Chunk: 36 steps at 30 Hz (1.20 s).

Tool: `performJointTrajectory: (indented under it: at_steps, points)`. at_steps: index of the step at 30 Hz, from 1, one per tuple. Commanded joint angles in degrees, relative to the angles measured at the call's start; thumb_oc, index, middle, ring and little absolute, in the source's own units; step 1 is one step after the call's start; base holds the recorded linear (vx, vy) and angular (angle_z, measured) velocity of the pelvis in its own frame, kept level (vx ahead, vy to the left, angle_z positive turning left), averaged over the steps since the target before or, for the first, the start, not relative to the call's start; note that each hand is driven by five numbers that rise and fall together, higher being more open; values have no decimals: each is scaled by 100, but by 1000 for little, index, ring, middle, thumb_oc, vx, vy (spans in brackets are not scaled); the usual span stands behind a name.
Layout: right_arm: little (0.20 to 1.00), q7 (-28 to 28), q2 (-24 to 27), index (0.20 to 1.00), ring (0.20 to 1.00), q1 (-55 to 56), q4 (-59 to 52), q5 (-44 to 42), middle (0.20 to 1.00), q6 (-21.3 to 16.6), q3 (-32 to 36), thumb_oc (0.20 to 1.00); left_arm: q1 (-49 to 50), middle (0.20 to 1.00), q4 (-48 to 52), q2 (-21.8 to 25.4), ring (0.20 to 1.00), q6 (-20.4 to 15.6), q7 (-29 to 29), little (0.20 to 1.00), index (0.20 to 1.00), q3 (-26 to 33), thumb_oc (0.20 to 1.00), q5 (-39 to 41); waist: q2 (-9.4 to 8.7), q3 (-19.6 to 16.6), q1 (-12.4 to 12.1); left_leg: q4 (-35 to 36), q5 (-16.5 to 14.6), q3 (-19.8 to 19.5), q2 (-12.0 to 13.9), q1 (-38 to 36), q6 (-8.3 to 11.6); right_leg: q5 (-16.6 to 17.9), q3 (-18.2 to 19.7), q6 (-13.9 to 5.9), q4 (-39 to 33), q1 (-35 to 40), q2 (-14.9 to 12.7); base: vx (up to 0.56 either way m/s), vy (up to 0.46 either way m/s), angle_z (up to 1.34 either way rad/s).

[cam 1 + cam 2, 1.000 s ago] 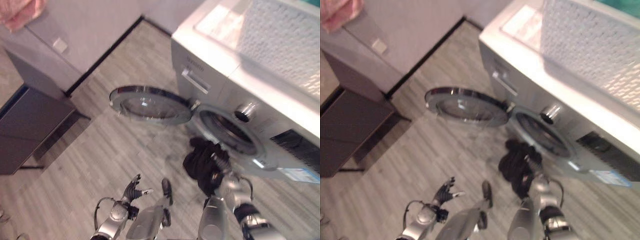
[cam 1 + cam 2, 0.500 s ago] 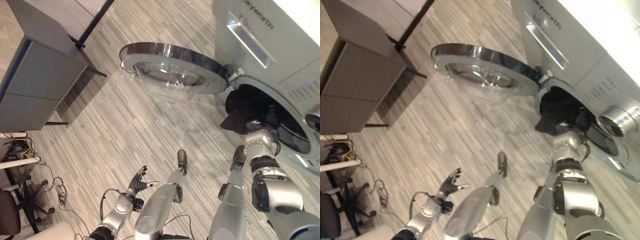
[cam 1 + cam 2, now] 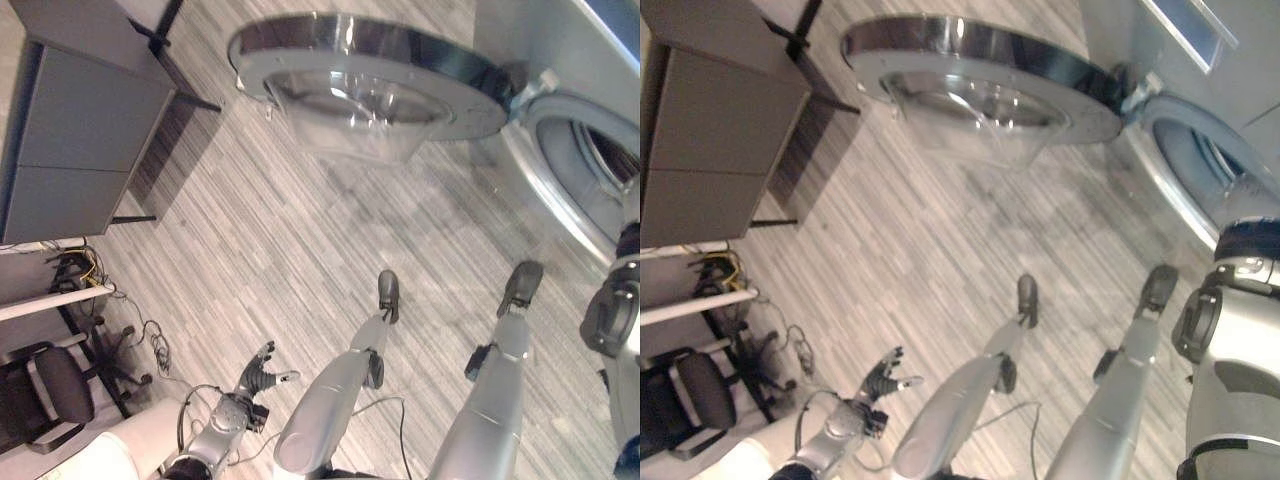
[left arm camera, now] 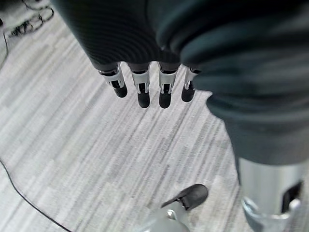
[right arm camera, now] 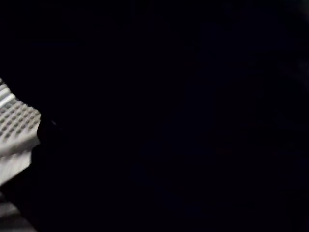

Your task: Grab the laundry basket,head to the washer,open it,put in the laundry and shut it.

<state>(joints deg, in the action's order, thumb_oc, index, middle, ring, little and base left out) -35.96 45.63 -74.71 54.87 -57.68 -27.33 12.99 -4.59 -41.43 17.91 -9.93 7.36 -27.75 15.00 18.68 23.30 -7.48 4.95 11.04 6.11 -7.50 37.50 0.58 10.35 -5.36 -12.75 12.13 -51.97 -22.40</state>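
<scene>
Chrome-rimmed round glass washer door (image 3: pixel 370 80): swung wide open, far centre, hinged beside the white front-loading washer's drum opening (image 3: pixel 590 170) at far right. Right arm reaches into the drum; hand state cannot be told, and the dark laundry is presumably inside, unseen. Left hand (image 3: pixel 262 375): low at near left, fingers (image 4: pixel 141 92) relaxed, straight, empty. Risk: cloth trailing over the rim would jam the door. Floor: grey wood-grain planks (image 3: pixel 270 240). Grey cabinet (image 3: pixel 75 145) far left; black office chair (image 3: pixel 50 385) near left.

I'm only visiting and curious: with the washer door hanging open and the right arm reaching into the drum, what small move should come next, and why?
Probably let go of the laundry inside and draw the right arm back out. The washer door stands wide open, the arm reaches into the drum opening, and the right wrist view is almost wholly dark with a patch of perforated drum wall. The left hand hangs open over the floor.
</scene>
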Motion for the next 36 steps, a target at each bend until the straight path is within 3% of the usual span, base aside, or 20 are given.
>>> performJointTrajectory:
  at_steps: [1,2,3,4,5,6,7,10,11,12,14,15,18,19,22,23,28,33,34,36]
  points:
    - [200,-2,2023,200,200,-2293,410,613,200,525,-2361,200,188,1000,-53,417,1000,-36,49,1000,1000,-62,1000,337,298,-146,-42,5,-507,0,575,293,652,-1472,356,128,1683,-986,460,26,-103,8]
    - [200,26,2035,200,200,-2443,486,589,200,531,-2495,200,173,1000,-51,383,1000,-36,47,1000,1000,-61,1000,341,316,-150,-45,5,-508,13,570,315,653,-1480,376,129,1705,-1028,460,-4,-186,18]
    - [260,561,2329,260,260,-2925,1616,1742,260,1642,-3983,260,111,1000,-91,505,1000,-68,40,1000,1000,35,1000,267,91,-138,-71,5,-484,81,658,442,681,-1511,364,173,1853,-1294,517,-9,-137,15]
    - [736,588,2322,736,736,-3074,1680,1728,736,1643,-4121,736,99,1000,-90,467,1000,-68,40,1000,1000,36,1000,266,116,-134,-69,5,-487,91,655,453,681,-1517,378,173,1866,-1318,518,-18,-193,21]
    - [1000,1001,2383,1000,1000,-3117,2090,2421,1000,2108,-4760,1000,81,1000,-20,498,1000,-104,18,1000,1000,129,1000,251,46,-76,-28,5,-471,111,701,493,684,-1524,347,208,1919,-1379,554,-8,-136,22]
    - [1000,1053,2389,1000,1000,-2921,1972,2786,1000,2311,-5034,1000,122,1000,159,456,1000,-116,-16,1000,1000,298,1000,296,-23,18,75,5,-461,108,755,496,683,-1506,302,255,1950,-1409,662,-76,-197,28]
    - [1000,464,2281,1000,1000,-2399,1204,3143,1000,2101,-4646,1000,120,1000,330,295,1000,-110,72,1000,1000,377,1000,335,4,110,171,5,-370,124,801,494,640,-1334,214,333,1899,-1413,740,-6,-120,28]
    - [1000,44,2213,1000,1000,-1550,389,3494,1000,1999,-3936,1000,167,1000,323,240,1000,-102,119,1000,1000,420,1000,356,-31,91,217,5,-497,30,794,337,646,-1509,201,276,1906,-1242,753,-22,-46,6]
    - [1000,-162,2119,1000,1000,-1185,-140,3611,1000,1809,-3620,1000,134,1000,292,144,1000,-106,169,1000,1000,465,1000,356,6,155,264,5,-401,50,826,346,615,-1360,140,345,1896,-1270,789,-11,-67,-8]
    - [1000,-425,1779,1000,1000,14,-1108,3862,1000,1563,-2567,1000,111,1000,206,32,1000,-113,221,1000,1000,559,1000,250,8,217,374,5,-434,-7,850,179,588,-1378,72,366,1876,-1091,805,-82,-103,-1]
    - [1000,-507,1221,1000,1000,1180,-1971,4097,1000,1373,-1577,1000,122,1000,225,56,1000,-102,228,1000,1000,612,1000,155,-67,239,419,5,-487,-46,845,-65,556,-1412,13,386,1833,-820,792,-10,-59,2]
    - [1000,-523,1182,1000,1000,1308,-2054,4131,1000,1395,-1467,1000,139,1000,228,94,1000,-100,227,1000,1000,604,1000,150,-88,245,413,5,-488,-57,848,-94,556,-1412,-2,386,1822,-777,790,-10,-20,4]
    - [1000,-366,-67,1000,1000,2501,-3126,4533,1000,1122,-856,1000,188,1000,229,42,1000,-97,174,1000,1000,701,1000,51,-161,352,528,-3,-579,-4,843,-604,475,-1342,-44,403,1580,-243,770,-16,54,2]
    - [1000,-181,-576,1000,1000,2990,-3660,4787,1000,1070,-897,1000,209,1000,134,-18,1000,-60,124,1000,1000,749,1000,36,-254,384,603,-140,-683,38,846,-791,448,-1258,-33,422,1371,41,792,-16,122,-2]
    - [1000,-38,-869,1000,1000,3468,-3905,5213,1000,1214,-1046,1000,261,1000,97,-42,1000,-46,126,1000,1000,830,1000,-70,-356,404,689,-382,-855,81,853,-906,415,-1149,23,432,1124,338,811,-15,100,-13]
    - [1000,225,-1277,1000,1000,3935,-4077,5309,1000,1270,-1314,1000,240,1000,-34,-106,1000,-17,132,1000,1000,842,1000,-148,-509,395,799,-611,-1016,134,861,-1007,378,-1048,57,442,932,617,816,-8,127,-14]
    - [1000,1057,-2105,1000,1000,5362,-3822,5224,1000,1545,-1961,1000,265,1000,-215,-177,1000,77,155,1000,1000,996,1000,-244,-946,285,1056,-1082,-1437,256,922,-1473,316,-845,146,448,427,1501,867,12,117,-31]
    - [1000,1721,-2369,1000,1000,6320,-3218,5319,1000,1951,-2467,1000,303,1000,-355,-150,1000,136,146,1000,1000,1170,1000,-319,-1295,124,1192,-1286,-1715,366,1035,-2008,275,-736,169,408,60,2230,914,35,89,-30]
    - [1000,1983,-2328,1000,1000,6750,-3024,5894,1000,2289,-2771,1000,292,1000,-522,-157,1000,174,129,1000,1000,1246,1000,-403,-1433,-26,1202,-1321,-1827,354,1103,-2310,253,-727,120,383,-60,2591,905,70,46,-27]
    - [1000,2347,-2293,1000,1000,7009,-2896,6064,1000,2437,-2969,1000,208,1000,-800,-176,1000,185,175,1000,1000,1288,1000,-554,-1580,-184,1233,-1315,-1936,381,1125,-2649,246,-718,94,339,-192,3009,884,71,70,-18]
